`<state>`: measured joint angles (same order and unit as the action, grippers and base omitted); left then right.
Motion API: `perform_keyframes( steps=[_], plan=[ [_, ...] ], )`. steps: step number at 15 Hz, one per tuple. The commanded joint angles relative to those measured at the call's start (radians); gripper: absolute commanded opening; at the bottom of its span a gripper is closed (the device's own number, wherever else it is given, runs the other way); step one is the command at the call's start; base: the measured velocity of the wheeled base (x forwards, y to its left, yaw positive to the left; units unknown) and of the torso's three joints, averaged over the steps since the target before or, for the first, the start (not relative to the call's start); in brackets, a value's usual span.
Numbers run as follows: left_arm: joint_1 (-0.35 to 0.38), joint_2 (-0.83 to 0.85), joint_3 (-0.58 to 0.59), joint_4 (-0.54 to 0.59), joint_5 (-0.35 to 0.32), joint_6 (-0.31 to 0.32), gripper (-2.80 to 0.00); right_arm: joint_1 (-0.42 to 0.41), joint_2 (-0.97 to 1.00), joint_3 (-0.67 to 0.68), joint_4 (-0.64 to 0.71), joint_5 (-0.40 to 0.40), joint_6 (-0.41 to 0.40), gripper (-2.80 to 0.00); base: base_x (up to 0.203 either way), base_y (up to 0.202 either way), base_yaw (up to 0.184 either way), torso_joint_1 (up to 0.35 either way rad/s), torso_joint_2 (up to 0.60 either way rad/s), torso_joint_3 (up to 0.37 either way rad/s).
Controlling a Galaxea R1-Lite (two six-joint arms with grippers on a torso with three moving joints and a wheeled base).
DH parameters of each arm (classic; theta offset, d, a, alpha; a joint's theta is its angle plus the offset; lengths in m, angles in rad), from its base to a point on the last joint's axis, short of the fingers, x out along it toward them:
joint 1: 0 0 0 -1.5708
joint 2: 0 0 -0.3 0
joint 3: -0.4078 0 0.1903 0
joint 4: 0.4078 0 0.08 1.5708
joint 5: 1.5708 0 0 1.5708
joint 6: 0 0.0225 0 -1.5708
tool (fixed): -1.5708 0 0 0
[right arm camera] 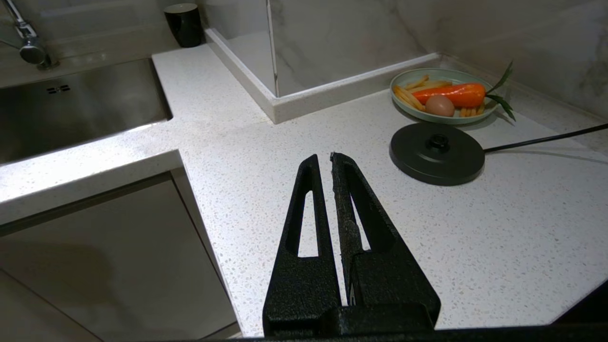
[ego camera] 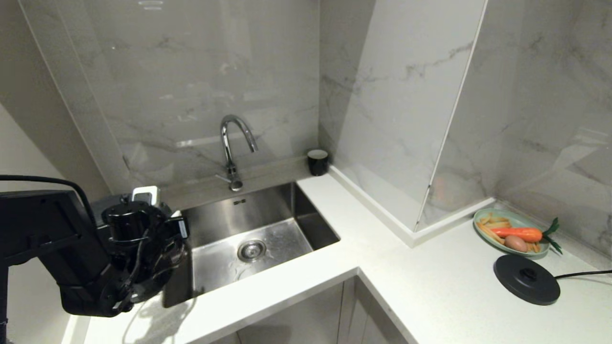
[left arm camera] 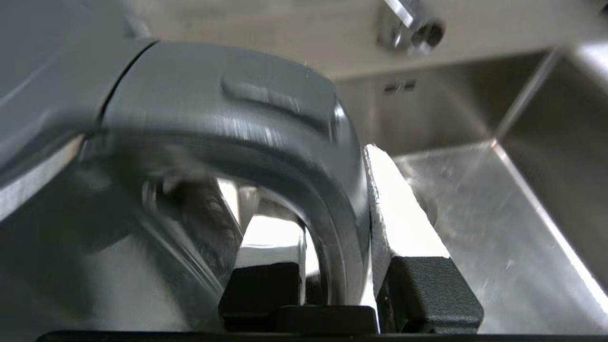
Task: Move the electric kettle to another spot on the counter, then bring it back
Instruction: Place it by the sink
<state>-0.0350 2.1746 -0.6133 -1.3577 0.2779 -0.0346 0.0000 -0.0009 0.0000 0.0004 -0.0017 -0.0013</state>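
Glossy black, the electric kettle (left arm camera: 237, 156) hung by its loop handle in the left tool (left arm camera: 332, 237), clamped for carrying beside the sink (ego camera: 258, 229) at the table's (ego camera: 430, 286) left end, far from its base disc (ego camera: 526, 279), while the right tool (right arm camera: 331, 156) idled pressed together.

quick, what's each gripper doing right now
Left gripper: closed on the electric kettle's handle, beside the sink.
Right gripper: closed, empty, over the counter.

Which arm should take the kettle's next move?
Left. The left gripper is already clamped on the electric kettle's loop handle beside the sink. The right gripper is shut, empty, over the counter near the base disc.
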Motion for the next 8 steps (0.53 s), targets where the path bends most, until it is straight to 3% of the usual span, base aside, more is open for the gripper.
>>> perform_keyframes(
  steps=[1, 8],
  plan=[
    [0.005, 0.020, 0.004, -0.006, 0.001, -0.004, -2.80, 0.000, 0.001, 0.000, 0.000, 0.000, 0.000, -2.80, 0.000, 0.000, 0.000, 0.000, 0.00, 0.000],
    [0.071, 0.031, 0.014, -0.008, -0.005, -0.002, -2.80, 0.000, 0.001, 0.000, 0.000, 0.000, 0.000, -2.80, 0.000, 0.000, 0.000, 0.000, 0.00, 0.000]
  ],
)
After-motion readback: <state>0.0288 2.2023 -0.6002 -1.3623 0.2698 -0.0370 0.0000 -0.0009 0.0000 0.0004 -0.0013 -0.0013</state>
